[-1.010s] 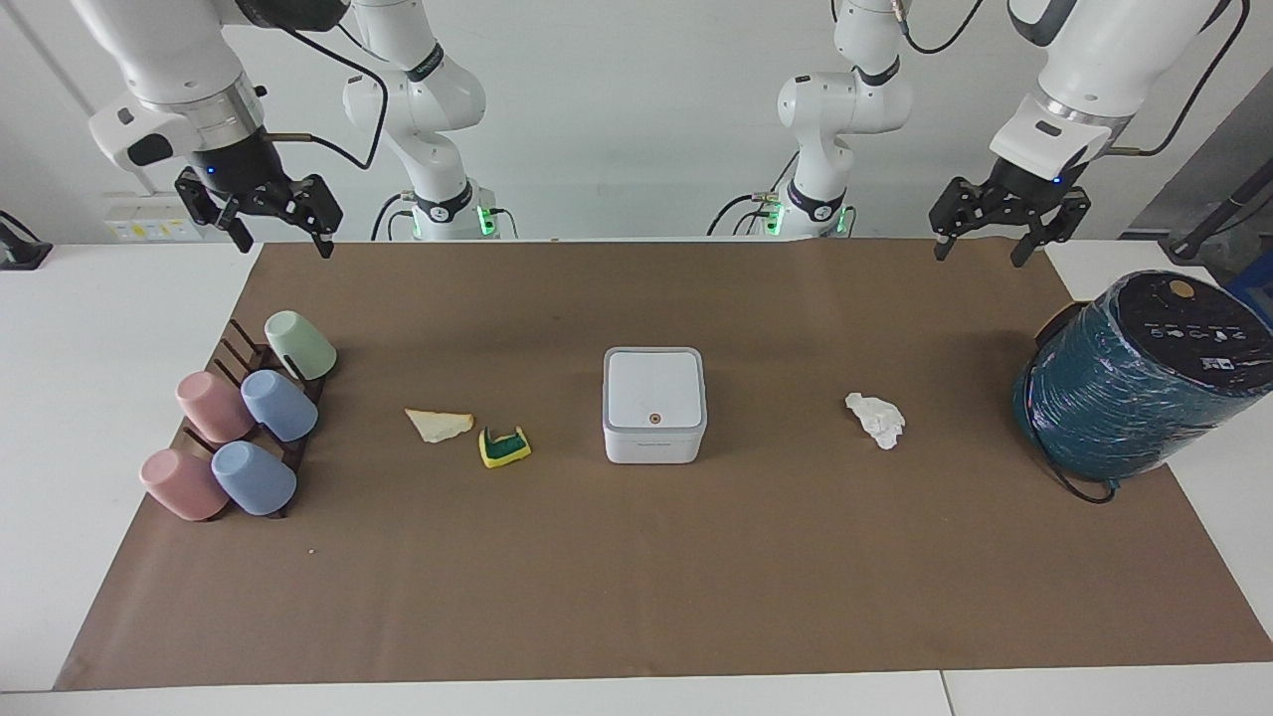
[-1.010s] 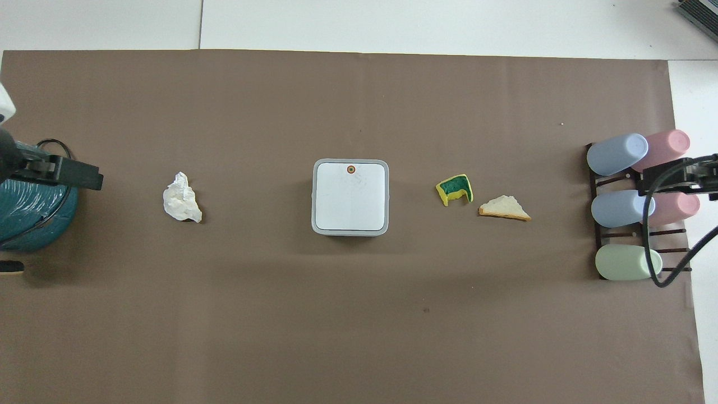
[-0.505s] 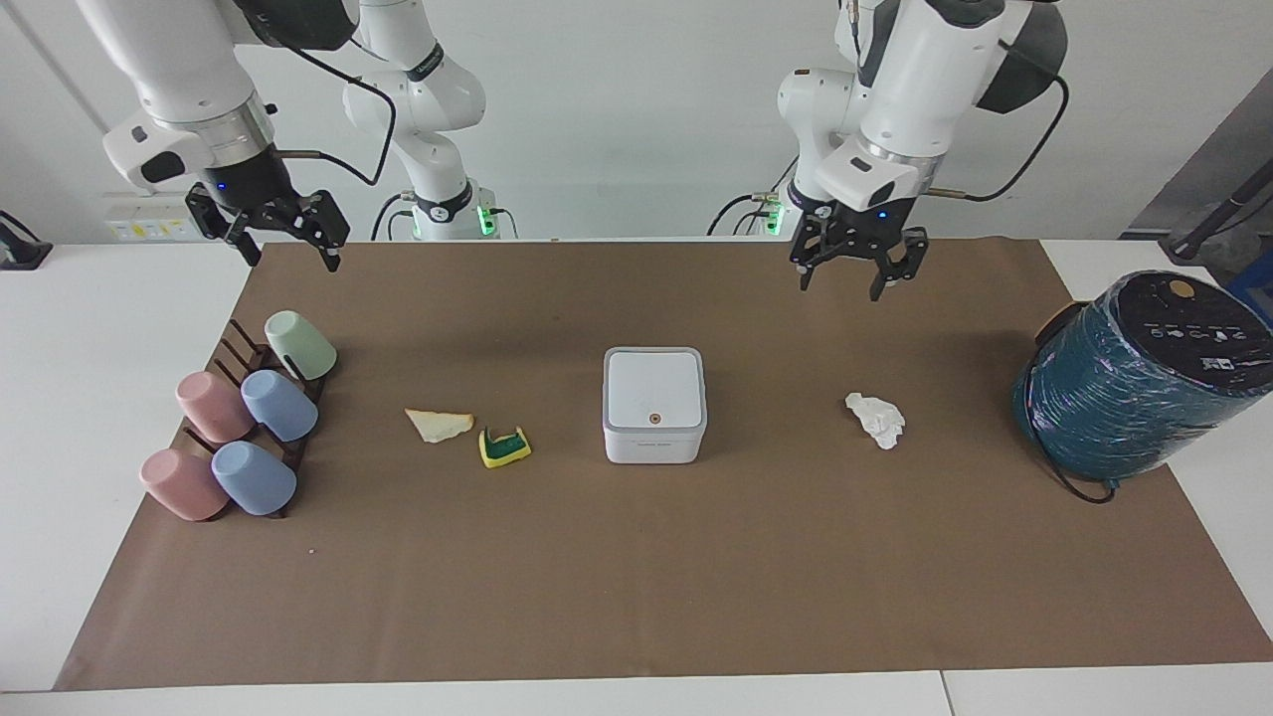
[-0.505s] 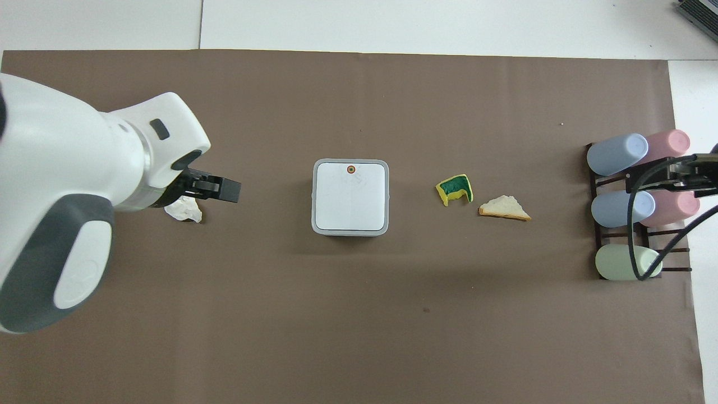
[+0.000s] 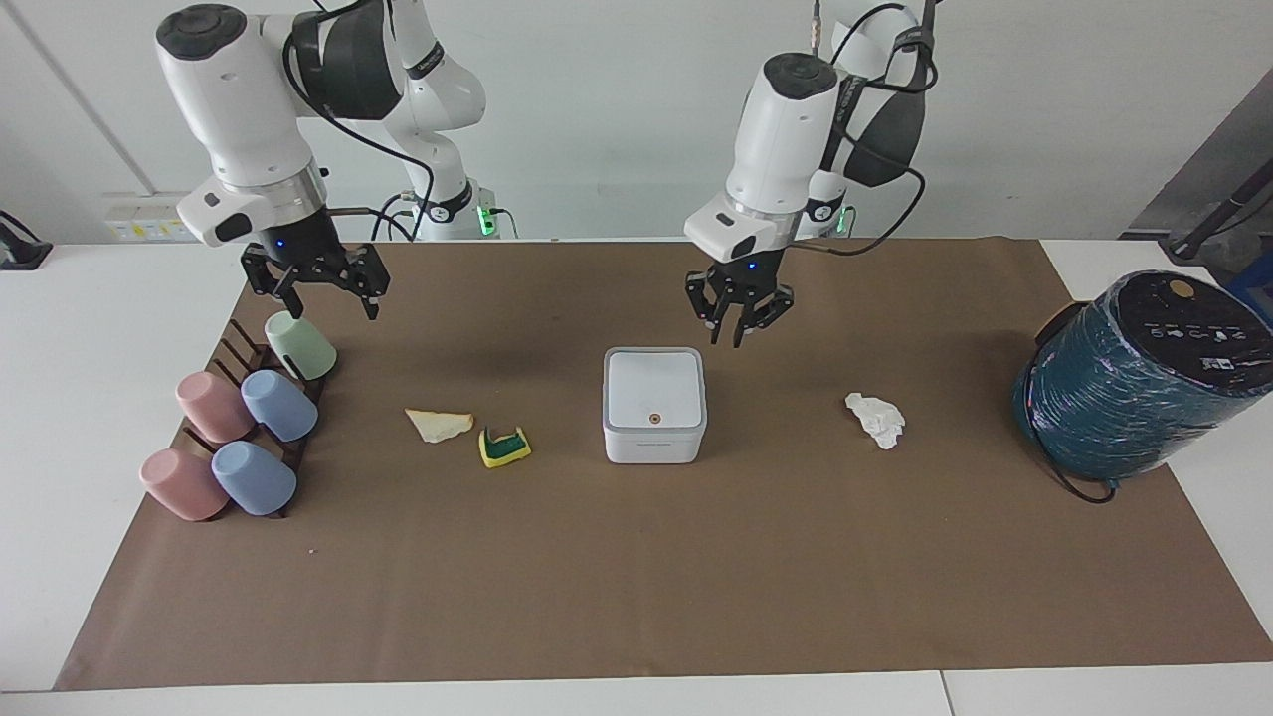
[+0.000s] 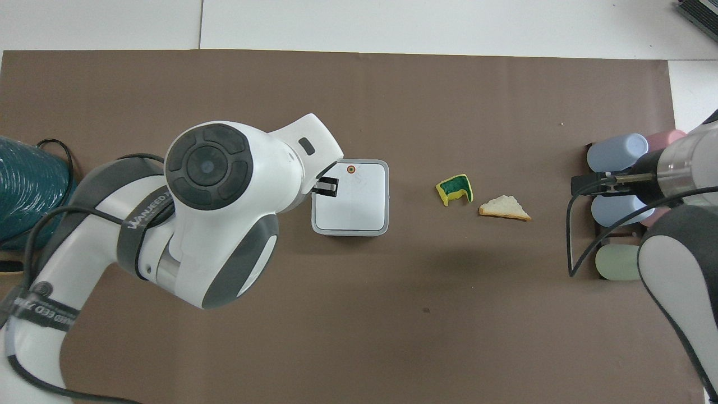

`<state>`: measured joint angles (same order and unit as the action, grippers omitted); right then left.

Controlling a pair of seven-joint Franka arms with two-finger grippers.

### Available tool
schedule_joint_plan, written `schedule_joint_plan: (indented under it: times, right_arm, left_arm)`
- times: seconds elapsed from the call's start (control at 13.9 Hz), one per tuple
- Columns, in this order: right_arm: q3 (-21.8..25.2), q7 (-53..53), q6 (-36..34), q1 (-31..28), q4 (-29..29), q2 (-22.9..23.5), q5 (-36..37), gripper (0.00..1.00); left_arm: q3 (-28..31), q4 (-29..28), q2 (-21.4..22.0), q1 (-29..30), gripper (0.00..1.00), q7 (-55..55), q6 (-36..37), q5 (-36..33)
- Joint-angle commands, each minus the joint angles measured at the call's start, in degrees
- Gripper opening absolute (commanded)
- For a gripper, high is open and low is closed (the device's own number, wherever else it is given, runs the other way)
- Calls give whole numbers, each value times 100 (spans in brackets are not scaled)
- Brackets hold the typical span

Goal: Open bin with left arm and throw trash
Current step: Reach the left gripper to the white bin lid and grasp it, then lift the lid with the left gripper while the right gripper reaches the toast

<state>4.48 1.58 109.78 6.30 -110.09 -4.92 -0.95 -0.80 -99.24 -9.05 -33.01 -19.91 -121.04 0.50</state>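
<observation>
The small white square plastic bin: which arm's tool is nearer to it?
Left. The left tool hangs just above the small white square plastic bin; the right tool is over by the cup rack.

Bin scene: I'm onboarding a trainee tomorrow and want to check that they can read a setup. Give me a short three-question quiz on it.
1. True or false: the bin has its lid open.
2. Count: how many cups lie on the rack?
3. Pick one: the paper wad lies
A. in the bin
B. on the brown mat, toward the left arm's end of the table
C. on the rack

Key: 1 false; 2 five; 3 B.
</observation>
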Motion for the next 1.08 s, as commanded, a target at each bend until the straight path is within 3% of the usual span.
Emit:
schedule_joint_plan:
  times: [0.0, 0.22, 0.5, 0.72, 1.01]
  right_arm:
    - [-35, 1190, 602, -111, -450, 131, -485, 100]
    - [-35, 2946, 1491, -76, -838, 622, -486, 100]
    - [-44, 4489, 2370, -76, -988, 1361, -503, 100]
    - [-61, 4570, 3231, -50, -1671, 1451, -687, 100]
    - [-88, 5018, 3225, -50, -2086, 1284, -696, 100]
  left_arm:
    - [97, 54, -150, -92, 0, -92, -418, -112]
    - [123, 333, -789, -425, 0, -293, -728, -155]
    - [115, 562, -1265, -470, 0, -452, -903, -383]
    - [124, 950, -1618, -523, 0, -567, -912, -604]
    - [124, 906, -1741, -540, 0, -567, -930, -788]
